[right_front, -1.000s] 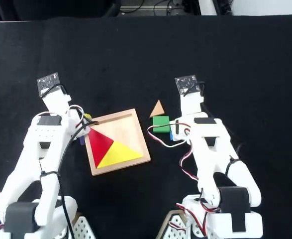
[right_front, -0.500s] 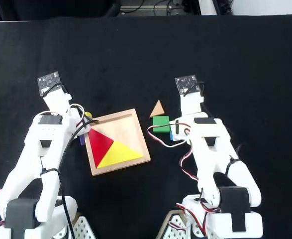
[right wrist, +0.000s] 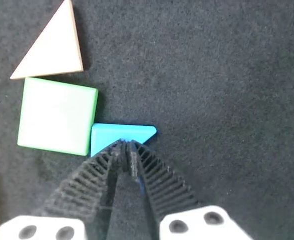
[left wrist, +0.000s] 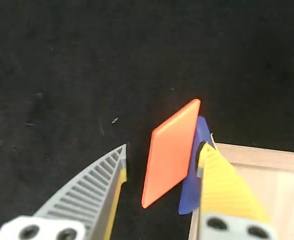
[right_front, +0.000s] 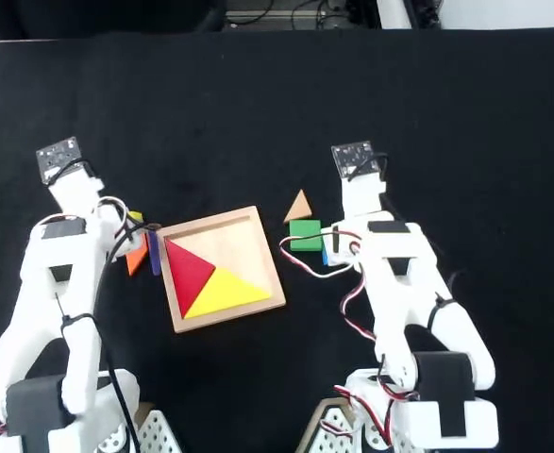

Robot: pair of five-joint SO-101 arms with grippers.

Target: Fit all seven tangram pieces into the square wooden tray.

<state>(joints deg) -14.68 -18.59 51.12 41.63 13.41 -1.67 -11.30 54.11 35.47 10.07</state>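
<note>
The square wooden tray [right_front: 258, 236] holds a red triangle [right_front: 187, 269] and a yellow triangle [right_front: 227, 291]. An orange parallelogram [left wrist: 171, 152] lies tilted against a dark blue piece [left wrist: 189, 192] just outside the tray's corner [left wrist: 257, 160]. My left gripper [left wrist: 164, 146] is open and straddles the orange piece; the grey finger [left wrist: 94, 185] stands clear of it. In the high view the orange piece [right_front: 137, 257] and blue piece [right_front: 154, 253] lie left of the tray. My right gripper [right wrist: 125, 147] is shut, tips over a light blue triangle [right wrist: 121, 135].
A green square [right wrist: 56, 115] and a tan triangle [right wrist: 51, 47] lie beside the light blue triangle, right of the tray; in the high view they are the green square [right_front: 305, 234] and tan triangle [right_front: 298, 206]. Black cloth covers the table all around.
My left arm has swung left, away from the tray's edge, and the orange piece now shows beside the blue one. The right arm has not moved.
</note>
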